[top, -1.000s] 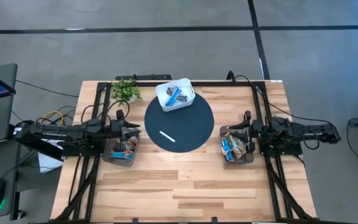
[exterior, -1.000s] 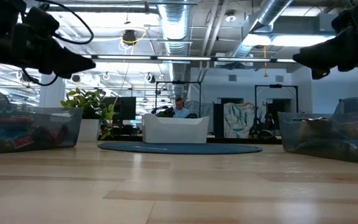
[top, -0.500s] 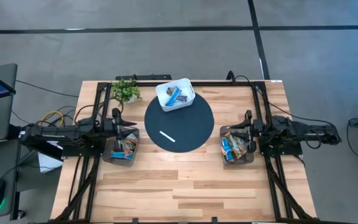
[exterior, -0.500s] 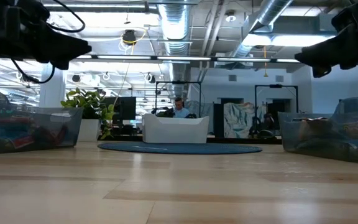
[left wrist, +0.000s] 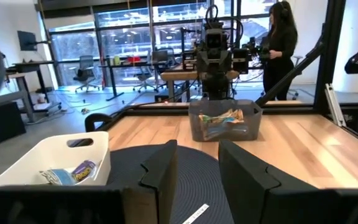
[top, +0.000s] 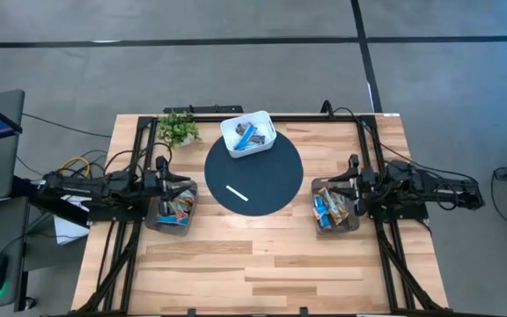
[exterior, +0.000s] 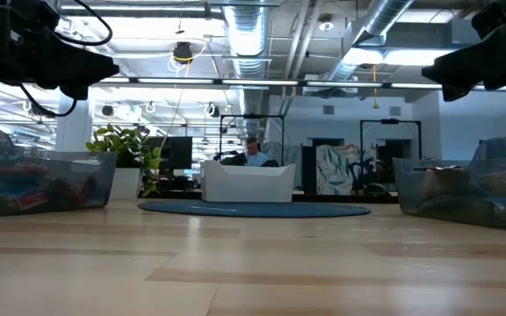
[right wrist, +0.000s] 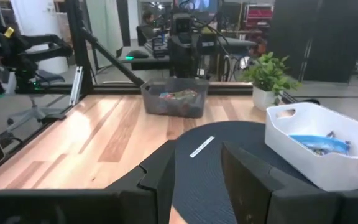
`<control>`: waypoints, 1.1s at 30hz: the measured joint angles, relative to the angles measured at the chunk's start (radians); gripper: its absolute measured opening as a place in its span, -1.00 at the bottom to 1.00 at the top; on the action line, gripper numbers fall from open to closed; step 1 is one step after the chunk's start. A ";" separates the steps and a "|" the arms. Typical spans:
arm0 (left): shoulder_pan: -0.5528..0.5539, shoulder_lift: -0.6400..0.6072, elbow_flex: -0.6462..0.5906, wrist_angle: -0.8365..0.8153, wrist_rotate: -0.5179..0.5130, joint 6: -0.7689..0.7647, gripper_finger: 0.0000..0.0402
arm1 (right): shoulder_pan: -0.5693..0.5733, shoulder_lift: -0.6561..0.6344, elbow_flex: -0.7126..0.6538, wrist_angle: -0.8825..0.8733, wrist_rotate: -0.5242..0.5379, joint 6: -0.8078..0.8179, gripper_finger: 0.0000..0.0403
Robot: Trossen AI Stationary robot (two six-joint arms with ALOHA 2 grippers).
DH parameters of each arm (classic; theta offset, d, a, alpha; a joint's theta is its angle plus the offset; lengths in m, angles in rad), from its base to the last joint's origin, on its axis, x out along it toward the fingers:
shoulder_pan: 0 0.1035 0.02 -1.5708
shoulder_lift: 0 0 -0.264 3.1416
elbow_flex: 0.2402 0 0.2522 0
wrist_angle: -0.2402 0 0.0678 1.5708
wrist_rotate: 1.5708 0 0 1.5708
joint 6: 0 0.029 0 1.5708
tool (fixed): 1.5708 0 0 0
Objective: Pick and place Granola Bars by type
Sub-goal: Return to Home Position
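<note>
Granola bars lie in three containers. Mixed tan and blue ones fill a clear bin at the left and another clear bin at the right. Blue ones lie in a white box on the far rim of a dark round mat. My left gripper hovers level above the left bin's far end, open and holding nothing. My right gripper hovers level over the right bin, also open and holding nothing. Both point toward the table's middle.
A thin white stick lies on the mat. A small potted plant stands at the far left beside the white box. The near half of the wooden table is bare. People stand in the room beyond the table.
My left gripper has drawn back toward the table's left edge and risen a little, staying open and level above the left bin.
</note>
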State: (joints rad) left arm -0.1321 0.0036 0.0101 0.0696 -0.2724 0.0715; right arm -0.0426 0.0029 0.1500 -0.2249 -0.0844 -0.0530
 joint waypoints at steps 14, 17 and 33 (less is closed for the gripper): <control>-0.073 0.000 0.000 0.004 -0.068 0.033 -0.44 | 0.003 0.000 0.008 -0.026 -0.030 -0.061 -0.39; -0.073 0.000 0.000 0.004 -0.069 0.041 -0.44 | 0.003 0.000 0.008 -0.020 -0.030 -0.075 -0.39; -0.073 0.000 0.000 0.003 -0.047 0.072 -0.44 | 0.002 0.000 -0.141 0.264 -0.020 -0.114 -0.39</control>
State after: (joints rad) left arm -0.2056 0.0040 0.0105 0.0731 -0.3192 0.1436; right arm -0.0410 0.0025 0.0093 0.0392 -0.1043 -0.1672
